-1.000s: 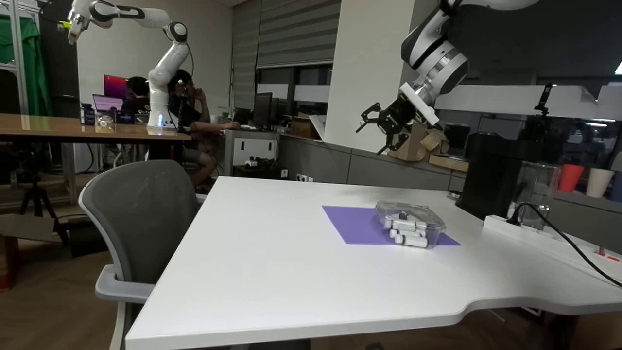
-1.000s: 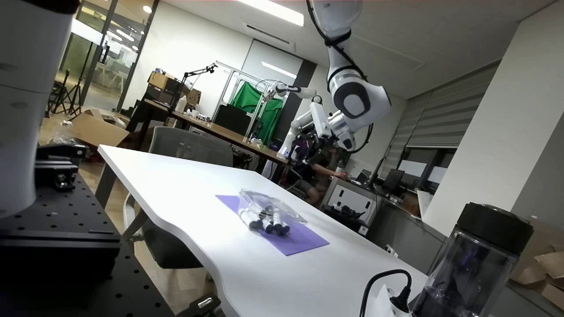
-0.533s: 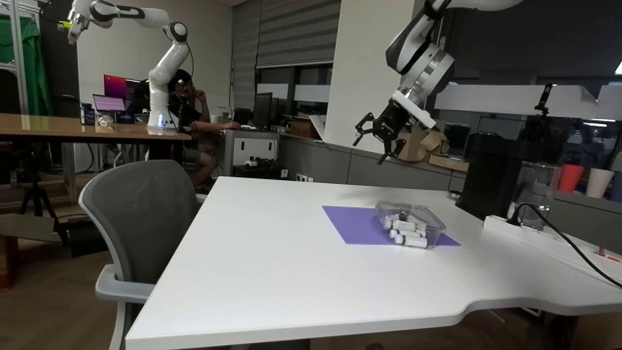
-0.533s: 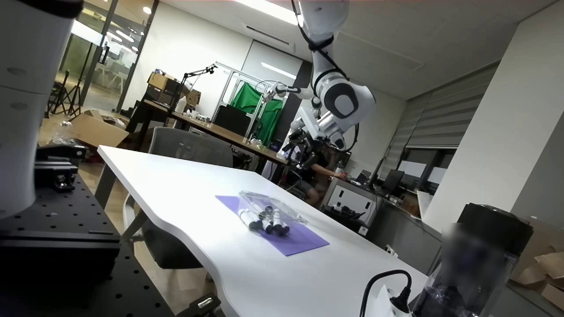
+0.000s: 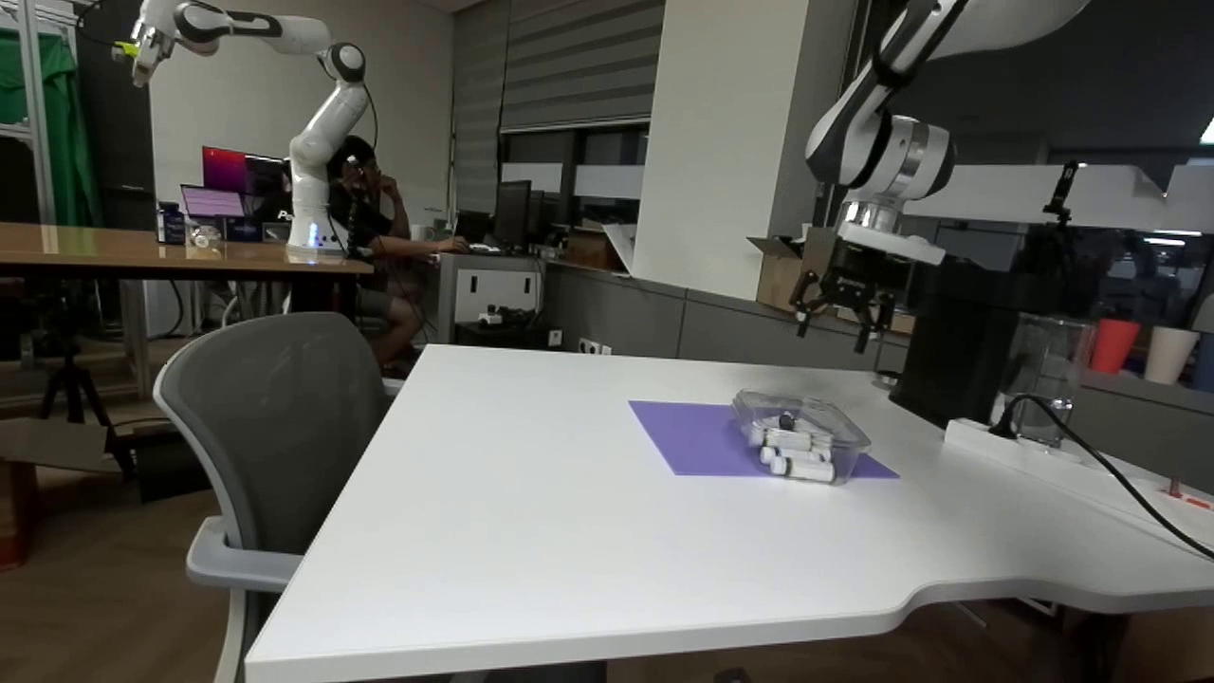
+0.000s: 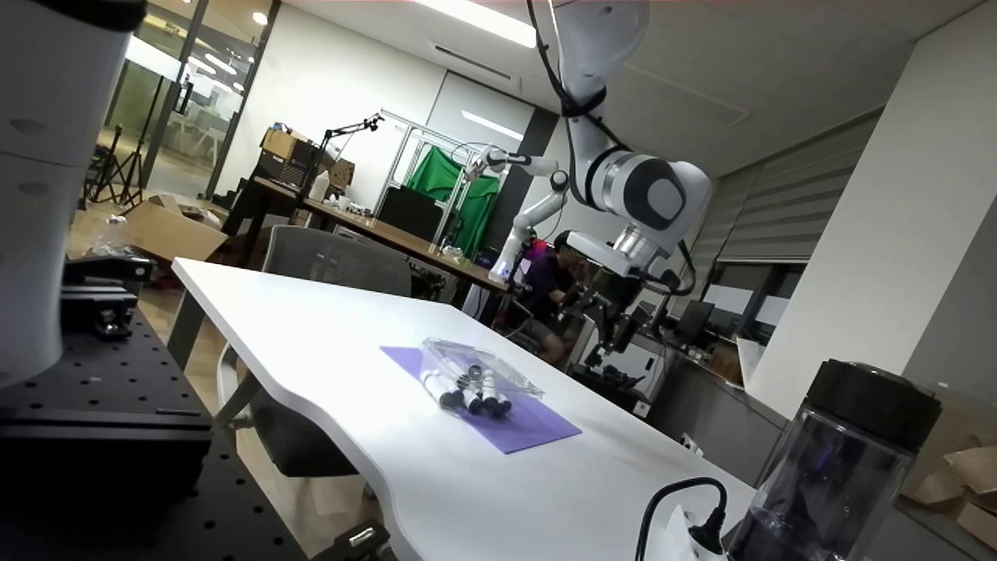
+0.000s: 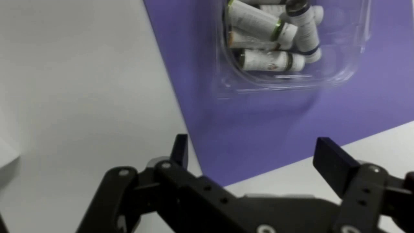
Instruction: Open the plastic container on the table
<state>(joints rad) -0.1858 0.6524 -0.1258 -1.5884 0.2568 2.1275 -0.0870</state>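
The plastic container (image 5: 804, 422) is a low clear box with several small white bottles inside. It sits on a purple mat on the white table (image 5: 531, 531); its clear top looks shut. It also shows in an exterior view (image 6: 498, 372) and at the top of the wrist view (image 7: 336, 42), cut off by the frame edge. My gripper (image 5: 832, 338) is open and empty, pointing down, well above the table and apart from the container. In the wrist view its fingers (image 7: 252, 142) are wide apart, over a corner of the mat, with the container beyond them.
The purple mat (image 5: 678, 436) lies flat under the container. A black appliance with a clear jug (image 5: 958, 351) and a white power strip (image 5: 1053, 467) with a black cable stand at the table's side. A grey chair (image 5: 275, 436) stands at another edge.
My gripper first moved slightly left, then right and lower in an exterior view, and turned from slanted to pointing nearly straight down. It stays open. The container has not moved.
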